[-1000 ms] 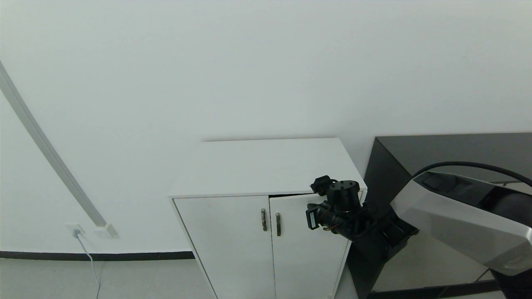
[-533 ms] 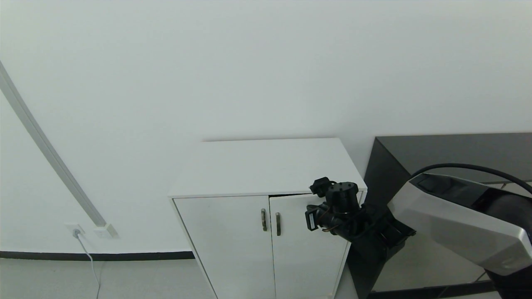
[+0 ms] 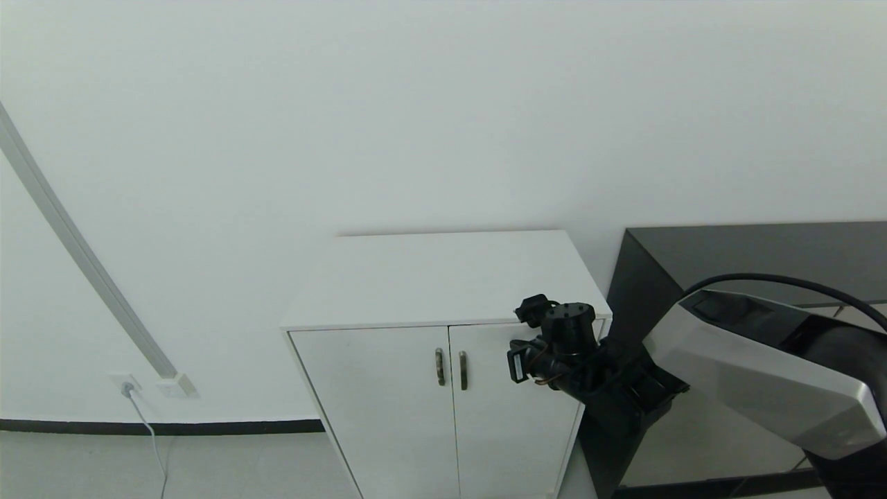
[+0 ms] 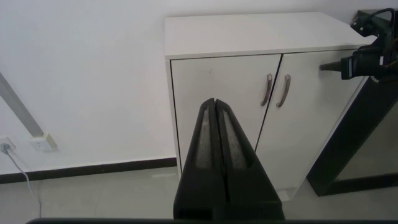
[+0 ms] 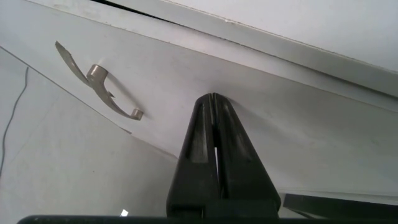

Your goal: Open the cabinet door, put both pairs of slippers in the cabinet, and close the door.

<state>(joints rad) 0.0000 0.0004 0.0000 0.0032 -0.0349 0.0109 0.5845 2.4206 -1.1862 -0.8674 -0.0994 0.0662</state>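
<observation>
A big white wall [image 3: 416, 104] stands behind everything. The white cabinet [image 3: 443, 277] stands on the floor against this wall, and a black table [image 3: 748, 242] stands just beside it on the right. The cabinet has a left door [image 3: 374, 402] and a right door [image 3: 513, 416]. Both doors look shut, but the right wrist view shows a thin dark slit along the top of the right door. The right gripper [image 5: 213, 96] is up near the top of the right door, with its two fingers pressed together and the tip touching the door's front. The left gripper [image 4: 214, 101] hangs in the air, well apart from the cabinet, and its fingers are pressed together too. A long grey strip [image 3: 76, 249] runs slanting down the wall. Two small metal handles [image 3: 439, 366] sit side by side where the doors meet. A wall socket [image 3: 126, 382] has a thin cord [image 3: 154, 436] hanging from it.
</observation>
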